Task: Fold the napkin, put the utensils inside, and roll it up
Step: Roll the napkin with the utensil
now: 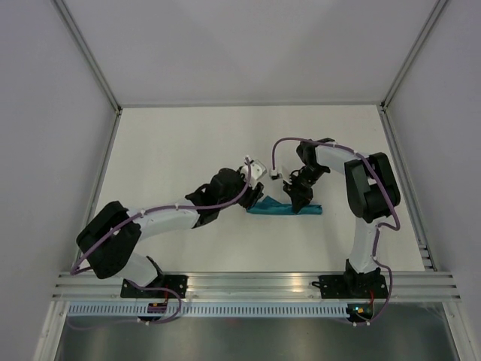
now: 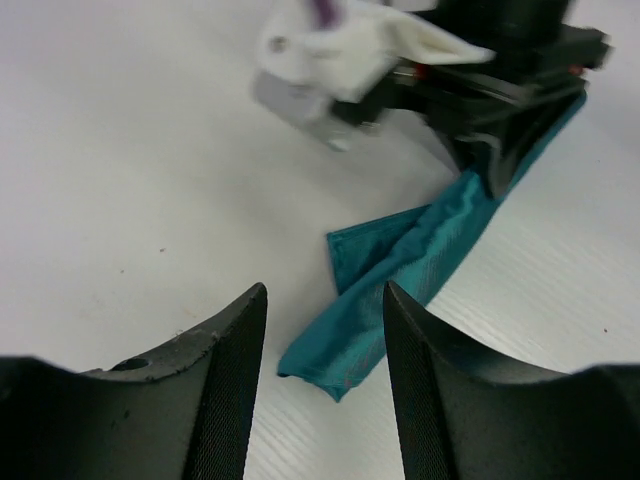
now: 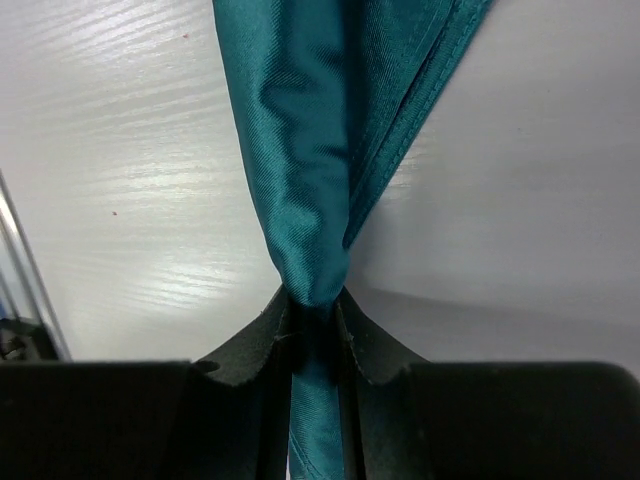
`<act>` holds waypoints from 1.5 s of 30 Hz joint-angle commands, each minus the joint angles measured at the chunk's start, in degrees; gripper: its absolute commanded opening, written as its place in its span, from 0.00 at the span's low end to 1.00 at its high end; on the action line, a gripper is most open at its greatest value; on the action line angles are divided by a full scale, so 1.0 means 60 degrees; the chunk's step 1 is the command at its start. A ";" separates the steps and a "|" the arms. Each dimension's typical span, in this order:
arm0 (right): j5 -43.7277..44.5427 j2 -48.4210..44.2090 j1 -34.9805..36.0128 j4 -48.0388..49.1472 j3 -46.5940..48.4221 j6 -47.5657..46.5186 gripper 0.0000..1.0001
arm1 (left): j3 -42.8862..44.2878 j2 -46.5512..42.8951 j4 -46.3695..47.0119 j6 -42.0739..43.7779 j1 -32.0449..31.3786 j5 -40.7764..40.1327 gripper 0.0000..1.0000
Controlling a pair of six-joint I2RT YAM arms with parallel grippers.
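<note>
The teal napkin [image 1: 285, 209] lies rolled into a narrow strip on the white table. My right gripper [image 1: 298, 197] is shut on the roll; in the right wrist view the cloth [image 3: 310, 150] is pinched between the closed fingers [image 3: 316, 305]. My left gripper [image 1: 257, 197] is open at the roll's left end. In the left wrist view the end of the napkin [image 2: 400, 270] lies just beyond and between the open fingers [image 2: 325, 310], not touching them. No utensils show; they are hidden or out of view.
The white table [image 1: 188, 150] is bounded by grey walls and an aluminium rail [image 1: 255, 284] at the near edge. The right arm's wrist [image 2: 480, 70] sits close over the roll, right in front of the left gripper.
</note>
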 commanded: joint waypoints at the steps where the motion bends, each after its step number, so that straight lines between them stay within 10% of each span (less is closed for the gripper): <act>1: -0.0025 0.1364 -0.0162 -0.0656 0.0831 -0.0657 0.24 | -0.0143 -0.0005 0.1148 0.1990 -0.1371 -0.2616 0.56; 11: -0.0274 0.2964 -0.0367 -0.1770 0.2373 -0.0555 0.25 | 0.0472 0.2337 0.1777 0.5127 -0.3834 -0.4554 0.56; 24: -0.0274 0.3389 -0.0469 -0.2122 0.2827 -0.0584 0.25 | 0.1117 0.4316 0.2599 0.6813 -0.3968 -0.4715 0.58; 35: -0.0581 0.3770 -0.0558 -0.2927 0.3501 -0.0848 0.27 | 0.2156 0.4859 -0.0885 0.5937 -0.3748 -0.3032 0.39; 45: -0.1123 0.3346 -0.0748 -0.3163 0.4233 -0.0336 0.64 | 0.3314 0.5182 -0.3172 0.4880 -0.3177 -0.1039 0.30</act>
